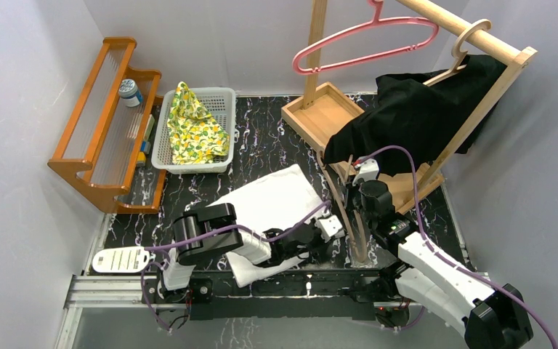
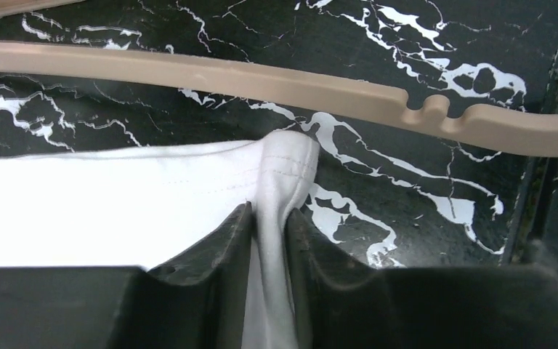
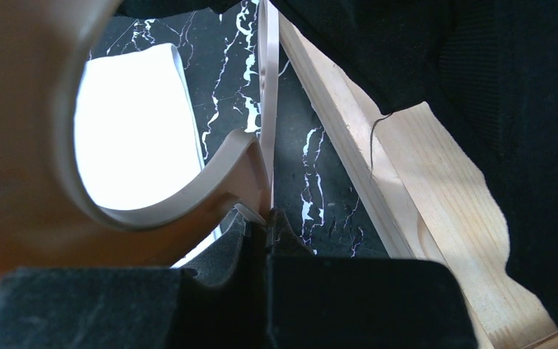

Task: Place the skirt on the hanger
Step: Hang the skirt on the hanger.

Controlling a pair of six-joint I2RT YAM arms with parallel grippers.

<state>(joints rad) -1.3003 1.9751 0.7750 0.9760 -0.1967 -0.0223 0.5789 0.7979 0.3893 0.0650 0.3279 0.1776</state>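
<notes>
Left pincer: closed on a gathered fold at the stitched corner of the white fabric skirt. The cloth fills the gap and touches both of my fingers.

Skirt, location: it lies spread on the black marble-patterned tabletop, close to the near edge and between my two arms. Its right-hand corner is the part I hold. The rest of it lies flat.

Beige plastic hanger: one notched arm runs across the left wrist view just beyond the pinched corner. A narrow strip of tabletop shows between the two, so they are not touching.

Right pincer: closed on the beige plastic hanger beside the base of its hook. The hook's curve fills the left of that wrist view, with the skirt visible through it. I cannot tell whether the hanger's far end rests on the tabletop.

Surroundings: a light wooden clothes rack stands at the right rear, with a black garment draped from it and a pink wire hanger on its rail. A white plastic basket at the left rear holds a yellow patterned cloth.
</notes>
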